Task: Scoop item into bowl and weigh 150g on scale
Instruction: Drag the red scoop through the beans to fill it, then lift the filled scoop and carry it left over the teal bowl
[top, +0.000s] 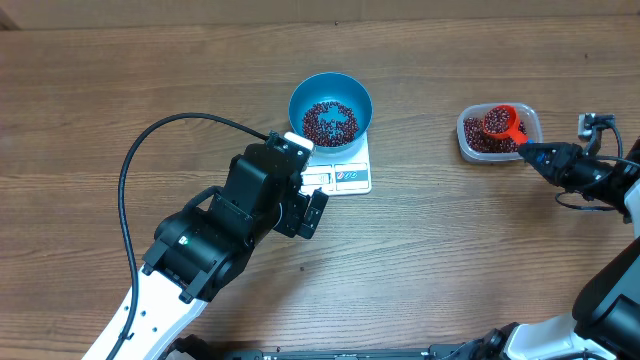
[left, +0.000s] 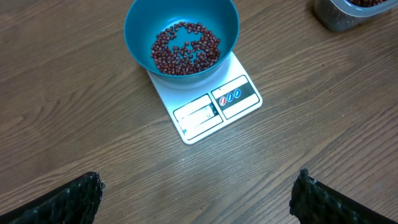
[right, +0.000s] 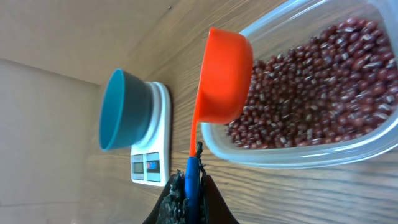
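Note:
The blue bowl stands on the white scale with a thin layer of red-brown beans in it. My left gripper hovers open just in front of the scale. In the left wrist view its fingers stand wide apart over bare wood, below the scale and bowl. My right gripper is shut on the blue handle of an orange scoop. The scoop's cup is held above a clear tub full of beans. The cup holds beans.
The clear tub sits at the right, well apart from the scale. The left arm's black cable loops over the wooden table. The right arm reaches in from the right edge.

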